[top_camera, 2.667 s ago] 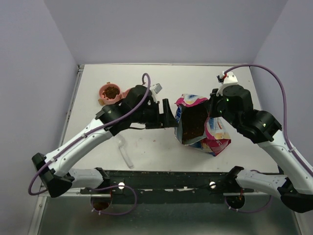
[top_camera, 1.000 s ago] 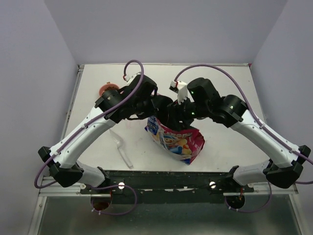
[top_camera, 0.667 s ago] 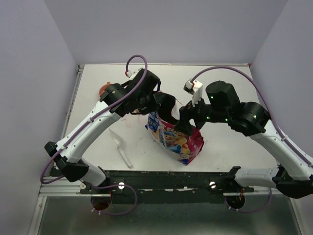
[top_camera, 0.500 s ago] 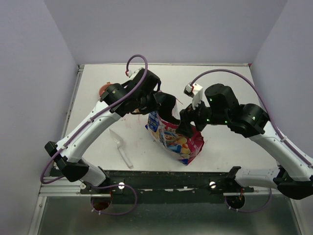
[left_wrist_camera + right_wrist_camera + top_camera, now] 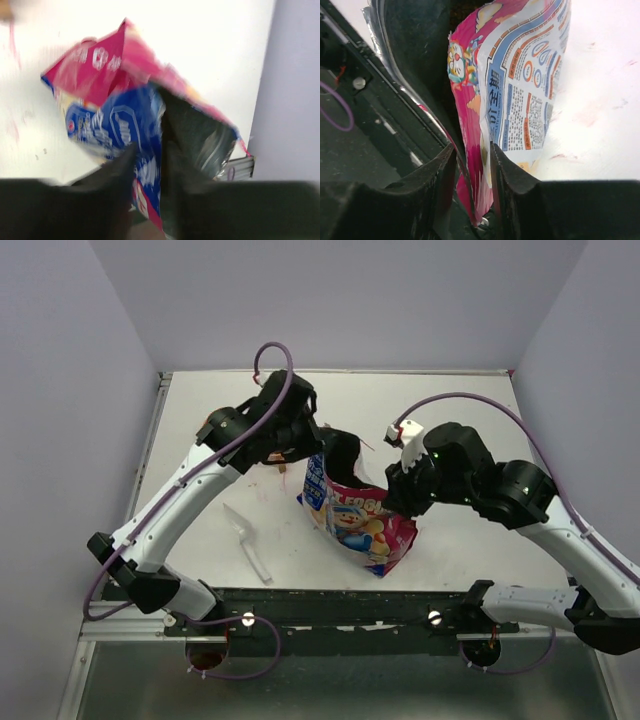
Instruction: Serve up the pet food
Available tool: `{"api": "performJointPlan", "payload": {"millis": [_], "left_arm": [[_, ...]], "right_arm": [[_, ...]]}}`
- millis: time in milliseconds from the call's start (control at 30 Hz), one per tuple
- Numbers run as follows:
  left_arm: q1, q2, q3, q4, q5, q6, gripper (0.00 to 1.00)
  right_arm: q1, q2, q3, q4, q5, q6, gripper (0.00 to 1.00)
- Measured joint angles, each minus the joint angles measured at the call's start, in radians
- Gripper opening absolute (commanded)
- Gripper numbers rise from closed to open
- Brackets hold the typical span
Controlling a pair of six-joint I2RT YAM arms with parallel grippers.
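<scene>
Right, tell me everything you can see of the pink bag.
The pink bag is a glossy, foil-like pouch, magenta with blue panels, cartoon figures and printed text. It is open at the top, and the mouth is a dark, silvery-lined hollow whose contents cannot be made out. It sits mid-table, between the arms: the left gripper is opening at one rim of the mouth and the right gripper is closing on the opposite rim. Its crumpled lower end appears to rest on the white table.

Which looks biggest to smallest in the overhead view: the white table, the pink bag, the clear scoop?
Largest by far is the table.
Then the bag, though standing up toward the camera may flatter it.
Last the scoop, small and lying flat.
</scene>
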Motion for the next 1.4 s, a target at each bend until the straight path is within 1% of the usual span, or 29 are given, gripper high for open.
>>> {"api": "performJointPlan", "payload": {"millis": [33, 67, 100, 133, 167, 200, 233, 267, 300, 333, 367, 400, 467, 500, 533, 600, 700, 767, 833, 1000, 1133, 1233, 1267, 1400], "left_arm": [[0.017, -0.006, -0.008, 0.034, 0.013, 0.018, 0.65], [0.050, -0.023, -0.022, 0.080, 0.037, 0.044, 0.67], [0.084, -0.048, -0.049, 0.134, 0.070, 0.076, 0.68], [0.107, -0.067, -0.071, 0.169, 0.089, 0.098, 0.67], [0.146, -0.102, -0.113, 0.222, 0.137, 0.130, 0.58], [0.193, -0.145, -0.162, 0.283, 0.195, 0.169, 0.53], [0.222, -0.170, -0.191, 0.315, 0.234, 0.191, 0.51], [0.254, -0.195, -0.225, 0.363, 0.283, 0.220, 0.48], [0.290, -0.224, -0.264, 0.419, 0.345, 0.252, 0.48], [0.323, -0.243, -0.298, 0.470, 0.407, 0.283, 0.49], [0.343, -0.251, -0.320, 0.513, 0.465, 0.307, 0.52], [0.357, -0.249, -0.329, 0.541, 0.516, 0.327, 0.53], [0.375, -0.213, -0.318, 0.573, 0.623, 0.366, 0.49], [0.380, -0.183, -0.299, 0.574, 0.660, 0.376, 0.49], [0.381, -0.158, -0.280, 0.565, 0.675, 0.376, 0.53], [0.381, -0.087, -0.234, 0.529, 0.681, 0.340, 0.62], [0.381, -0.058, -0.268, 0.513, 0.653, 0.233, 0.64], [0.384, -0.081, -0.314, 0.509, 0.612, 0.150, 0.63], [0.385, -0.101, -0.328, 0.469, 0.570, 0.074, 0.63], [0.385, -0.090, -0.271, 0.349, 0.520, -0.083, 0.63], [0.376, -0.082, -0.263, 0.293, 0.494, -0.208, 0.61], [0.373, -0.040, -0.214, 0.214, 0.492, -0.291, 0.61], [0.372, -0.006, -0.176, 0.179, 0.495, -0.317, 0.60], [0.365, 0.080, -0.106, 0.139, 0.498, -0.372, 0.59]], "right_arm": [[0.000, -0.010, -0.006, 0.000, -0.012, -0.005, 0.31], [0.000, -0.020, -0.012, 0.002, -0.025, -0.008, 0.27], [0.000, -0.031, -0.019, 0.006, -0.036, -0.011, 0.23], [0.000, -0.037, -0.024, 0.008, -0.046, -0.015, 0.19], [0.000, -0.042, -0.029, 0.010, -0.051, -0.017, 0.15], [0.000, -0.044, -0.033, 0.013, -0.054, -0.019, 0.11], [0.000, -0.044, -0.034, 0.014, -0.056, -0.020, 0.08], [0.000, -0.043, -0.034, 0.014, -0.057, -0.022, 0.07], [0.000, -0.041, -0.034, 0.014, -0.056, -0.024, 0.05], [0.000, -0.040, -0.034, 0.014, -0.056, -0.025, 0.05], [0.000, -0.040, -0.034, 0.014, -0.056, -0.027, 0.05], [0.000, -0.040, -0.034, 0.014, -0.056, -0.029, 0.04], [0.000, -0.039, -0.034, 0.013, -0.054, -0.031, 0.04], [0.000, -0.037, -0.032, 0.013, -0.052, -0.031, 0.04], [0.000, -0.035, -0.030, 0.011, -0.049, -0.032, 0.04], [0.000, -0.031, -0.025, 0.006, -0.045, -0.032, 0.04], [0.000, -0.025, -0.018, 0.000, -0.041, -0.032, 0.04], [0.000, -0.019, -0.015, -0.001, -0.041, -0.031, 0.04], [0.000, -0.014, -0.011, -0.002, -0.040, -0.029, 0.03], [0.000, -0.003, -0.002, -0.006, -0.041, -0.028, 0.03], [0.000, 0.000, 0.000, -0.006, -0.041, -0.028, 0.02], [0.000, 0.000, 0.000, -0.006, -0.041, -0.028, 0.01], [0.000, 0.001, 0.000, -0.006, -0.041, -0.028, 0.01], [0.000, 0.003, 0.000, -0.005, -0.041, -0.028, 0.00]]}}
